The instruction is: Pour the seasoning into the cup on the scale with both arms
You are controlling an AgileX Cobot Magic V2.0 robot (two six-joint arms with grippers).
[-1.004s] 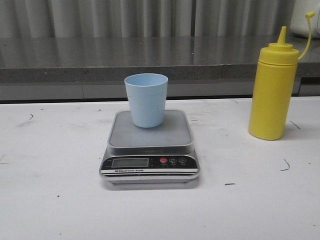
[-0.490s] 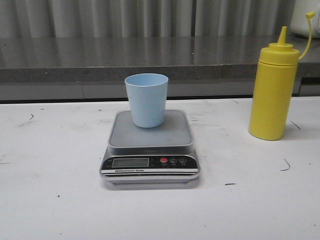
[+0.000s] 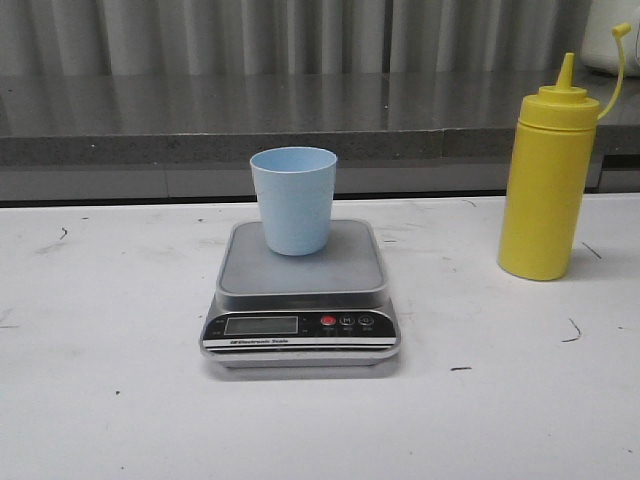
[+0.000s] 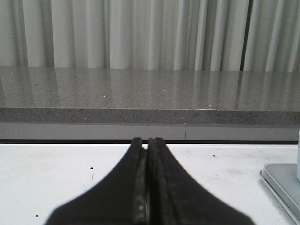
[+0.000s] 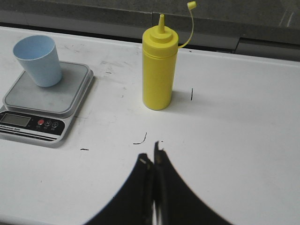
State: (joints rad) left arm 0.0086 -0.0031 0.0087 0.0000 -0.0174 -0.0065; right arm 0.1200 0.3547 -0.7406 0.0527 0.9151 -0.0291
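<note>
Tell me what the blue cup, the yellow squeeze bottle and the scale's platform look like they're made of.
Blue cup: probably plastic, matte, with even colour and no glare. Yellow squeeze bottle: likely soft plastic, slightly glossy, with a moulded nozzle and thin tethered cap strap. Scale platform: looks like brushed grey metal, dull sheen, though coated plastic can't be excluded.

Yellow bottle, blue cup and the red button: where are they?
Yellow bottle (image 3: 545, 190): front view, middle of its body.
Blue cup (image 3: 294, 205): front view, its outer wall.
Red button (image 3: 327, 322): front view, on the scale's black panel.
</note>
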